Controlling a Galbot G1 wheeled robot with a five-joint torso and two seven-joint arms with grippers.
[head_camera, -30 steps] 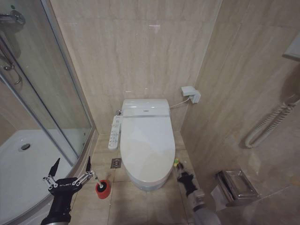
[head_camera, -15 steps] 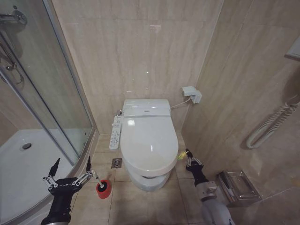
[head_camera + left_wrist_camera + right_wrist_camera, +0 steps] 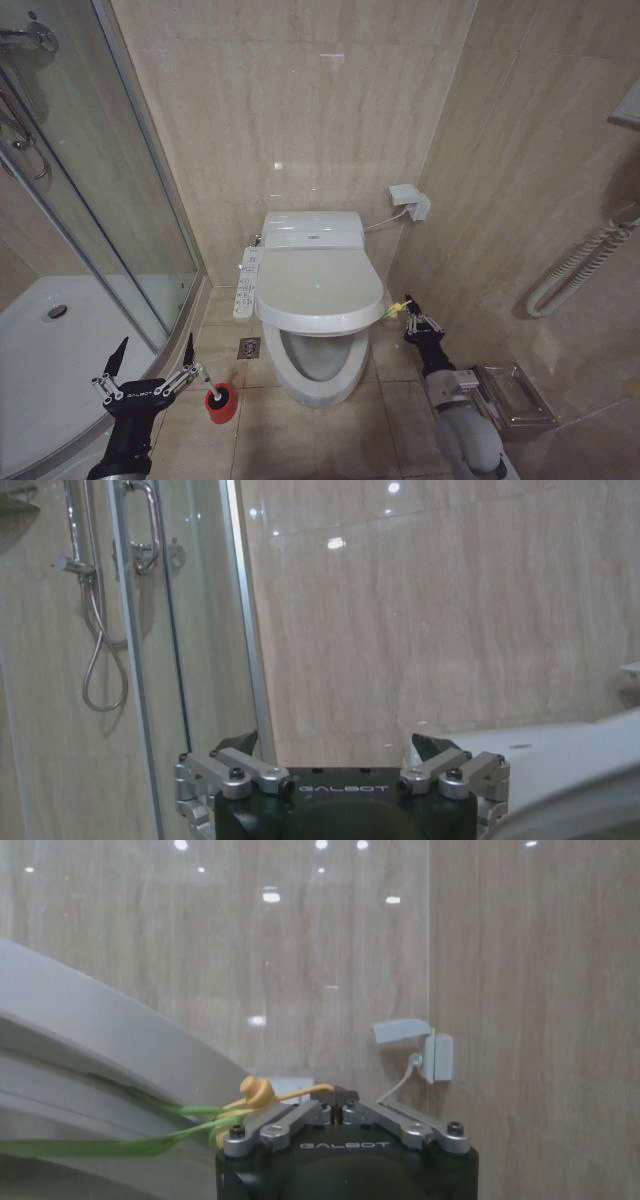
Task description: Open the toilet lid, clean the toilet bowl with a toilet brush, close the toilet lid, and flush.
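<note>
Beige wall tiles backed the toilet lid (image 3: 318, 291), held half-raised over the toilet bowl (image 3: 315, 362) by the right gripper (image 3: 409, 309) clamped on its tag (image 3: 392, 309), while the left gripper (image 3: 150, 357) was kept spread near the toilet brush (image 3: 218, 397).

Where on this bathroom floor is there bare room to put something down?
Bare tiles lie in front of the toilet bowl, between the red brush holder and the right tool, and along the right wall beside the toilet. It is crowded at the shower edge, where the left tool hangs over the toilet brush.
</note>
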